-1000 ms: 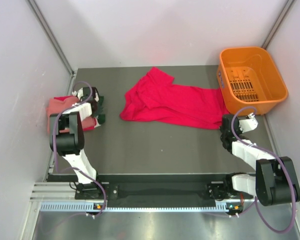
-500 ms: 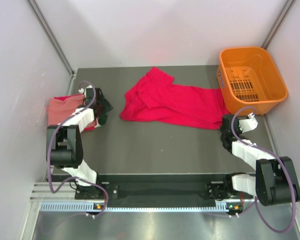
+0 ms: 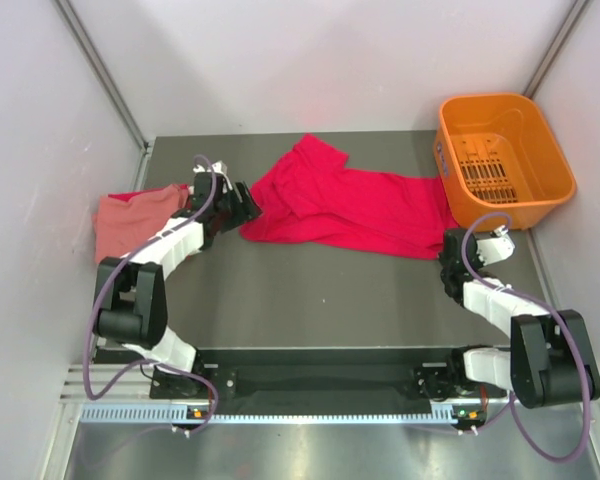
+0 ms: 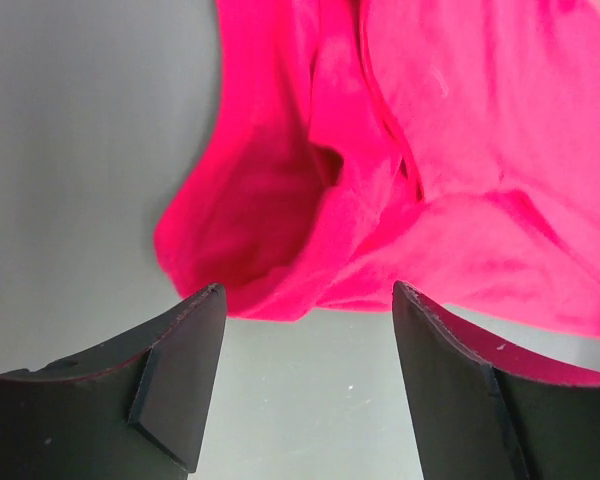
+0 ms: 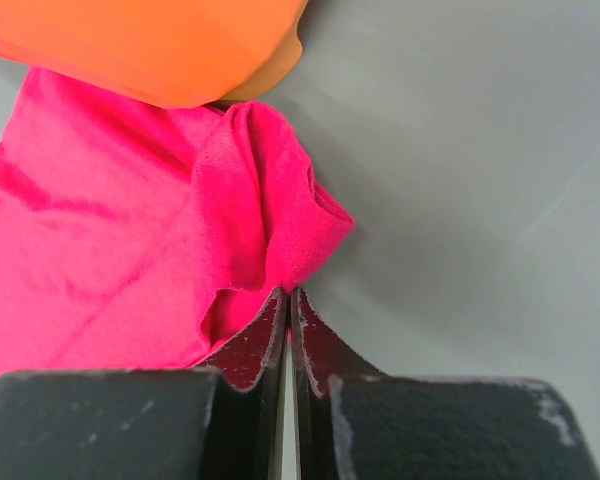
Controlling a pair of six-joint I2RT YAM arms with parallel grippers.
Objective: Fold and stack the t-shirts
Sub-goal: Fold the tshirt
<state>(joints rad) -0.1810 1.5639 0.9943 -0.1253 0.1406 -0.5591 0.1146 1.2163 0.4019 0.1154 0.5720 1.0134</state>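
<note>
So the crimson red t-shirt (image 3: 360, 210) is lying spread out and rumpled across the back-middle of the table (image 3: 320, 290), not folded at all; its right end runs up to the orange basket (image 3: 555, 160) in the far right corner, and from the right wrist cam the basket's edge sits over that bit of cloth. The salmon pink t-shirt (image 3: 125, 220) is off on the left side of the table, folded into a flat rectangle, well apart from the red one. The left gripper (image 3: 248, 205) is reaching in at the red shirt's left edge; in its wrist view the jaws are spread wide with nothing between them but bare table, and the bunched-up hem is just ahead of the fingertips (image 4: 195, 310), not touched as far as I can see. The right gripper (image 3: 449, 245) is down by the shirt's near right corner next to the basket; its fingers are pressed tight together, tips right at the folded-over corner of the cloth; can't tell if any fabric is actually nipped in there.
</note>
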